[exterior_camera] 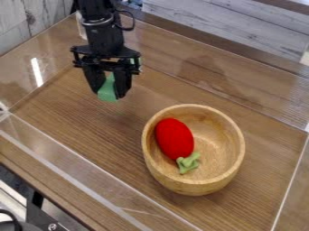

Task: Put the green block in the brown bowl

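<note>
My black gripper (pixel 110 91) points straight down at the upper left of the wooden table, shut on the green block (pixel 108 87). The block shows as a small light green piece between the two fingers, just above the tabletop, and its upper part is hidden by them. The brown bowl (pixel 232 135) stands to the lower right of the gripper, well apart from it. It is a round, light wooden bowl with a thick rim.
A red vegetable (pixel 174 137) with a small green stem (pixel 189 164) lies inside the bowl. Clear plastic walls (pixel 72 171) fence the table along the front and left. A pale plank wall runs behind.
</note>
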{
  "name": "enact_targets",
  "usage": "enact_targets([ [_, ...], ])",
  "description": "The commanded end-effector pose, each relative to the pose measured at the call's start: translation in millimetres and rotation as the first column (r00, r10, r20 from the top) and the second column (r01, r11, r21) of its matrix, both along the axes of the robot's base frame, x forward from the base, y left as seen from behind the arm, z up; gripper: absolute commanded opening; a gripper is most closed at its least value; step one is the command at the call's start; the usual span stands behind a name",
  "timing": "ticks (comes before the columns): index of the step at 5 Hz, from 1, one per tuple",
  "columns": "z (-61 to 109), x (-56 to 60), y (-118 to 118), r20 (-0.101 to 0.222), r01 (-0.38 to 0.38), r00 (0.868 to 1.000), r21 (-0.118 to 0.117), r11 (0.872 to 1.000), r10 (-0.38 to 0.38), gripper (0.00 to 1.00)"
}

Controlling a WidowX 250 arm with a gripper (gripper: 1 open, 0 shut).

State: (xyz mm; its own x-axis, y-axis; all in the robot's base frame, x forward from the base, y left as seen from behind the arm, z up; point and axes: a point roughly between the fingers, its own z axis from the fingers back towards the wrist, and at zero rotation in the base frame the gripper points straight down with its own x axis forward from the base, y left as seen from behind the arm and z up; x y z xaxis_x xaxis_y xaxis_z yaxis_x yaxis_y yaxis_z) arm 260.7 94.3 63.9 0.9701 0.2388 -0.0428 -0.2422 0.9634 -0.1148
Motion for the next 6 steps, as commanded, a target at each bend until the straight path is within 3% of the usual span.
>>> enact_targets([
  [1,26.4,8.3,-18,0.060,-0.032,0.998,0.013,0.999,0.031,0.00],
  [2,32.8,11.9,-43,0.059,-0.054,0.997,0.000,0.999,0.054,0.00],
  [4,23.7,13.5,-104,0.044,-0.063,0.997,-0.010,0.998,0.063,0.00],
  [5,16.5,14.3,-107,0.040,-0.024,0.999,-0.013,1.000,0.024,0.00],
  [6,12.0,14.9,-106,0.039,0.012,0.999,-0.016,1.000,-0.012,1.00],
])
